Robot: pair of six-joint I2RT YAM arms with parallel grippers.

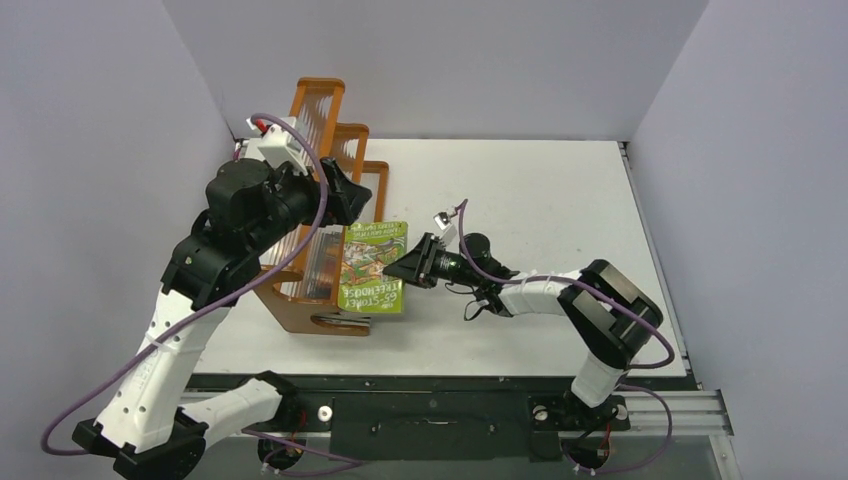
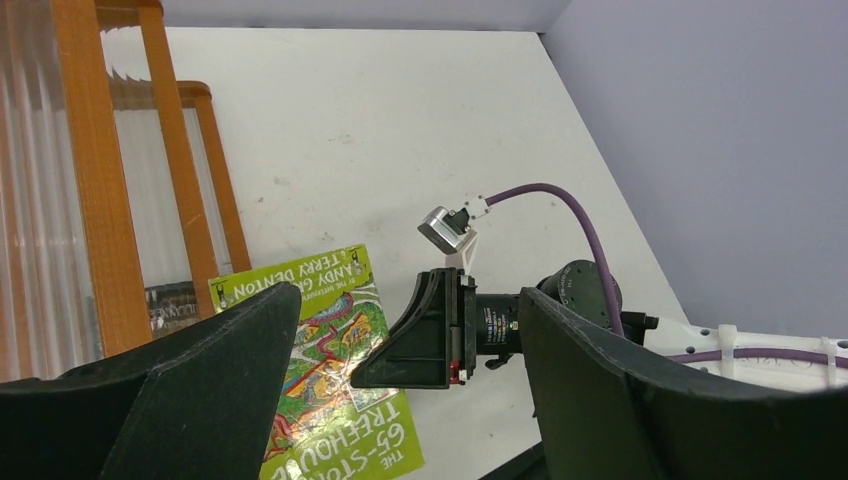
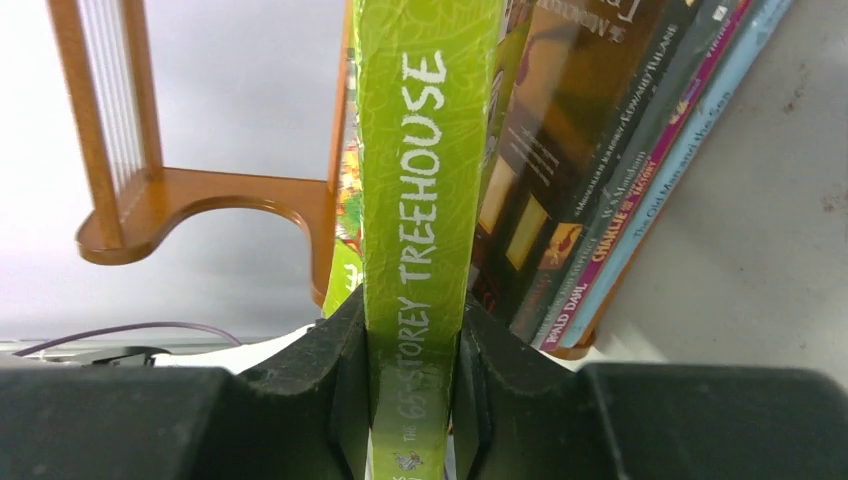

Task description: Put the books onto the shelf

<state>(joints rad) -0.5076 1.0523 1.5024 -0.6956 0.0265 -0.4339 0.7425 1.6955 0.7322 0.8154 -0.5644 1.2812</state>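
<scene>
Right pincer [image 3: 410, 340] clamps the green book [image 3: 425, 150] by its spine, likely to steer it into the shelf [image 3: 190, 200] beside other books [image 3: 560, 200]; left pincer [image 1: 348, 197], upper left, gapes apart.

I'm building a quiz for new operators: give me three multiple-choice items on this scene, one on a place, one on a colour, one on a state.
1. Where is the green book? A lying flat in the far right corner; B in the right claw, beside the shelf; C atop the shelf.
2. What colour is the gripped spine? A red; B white; C green.
3. How is the left claw? A open and empty; B shut on a book; C shut on the shelf.
Answers: B, the right claw pinches it at the shelf's low end; C, the spine in that grip is green; A, its jaws stand wide with nothing between.
</scene>
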